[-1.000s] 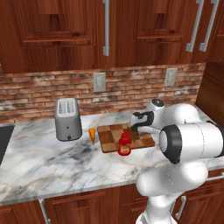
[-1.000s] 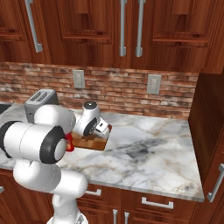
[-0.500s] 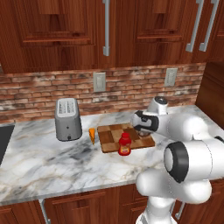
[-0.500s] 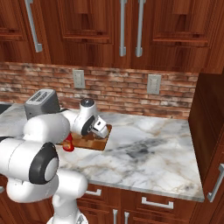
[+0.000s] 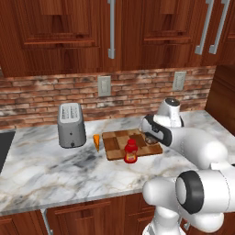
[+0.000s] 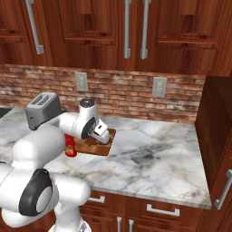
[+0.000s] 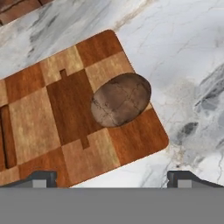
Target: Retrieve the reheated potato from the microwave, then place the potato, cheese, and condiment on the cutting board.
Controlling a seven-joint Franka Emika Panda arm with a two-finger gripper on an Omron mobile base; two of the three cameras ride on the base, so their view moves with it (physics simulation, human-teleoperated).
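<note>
Lying on the cutting board (image 7: 39,127), the potato (image 7: 121,99) sits beneath the gripper (image 7: 113,177).

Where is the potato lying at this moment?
In the hand view the potato lies on the cutting board, near the board's corner beside the marble counter, above the two open fingers.

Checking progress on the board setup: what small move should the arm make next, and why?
Probably lift the open gripper away and head for the cheese. The potato already lies free on the cutting board, the condiment sits at the board's front edge, but the cheese stands on the counter beside it.
</note>
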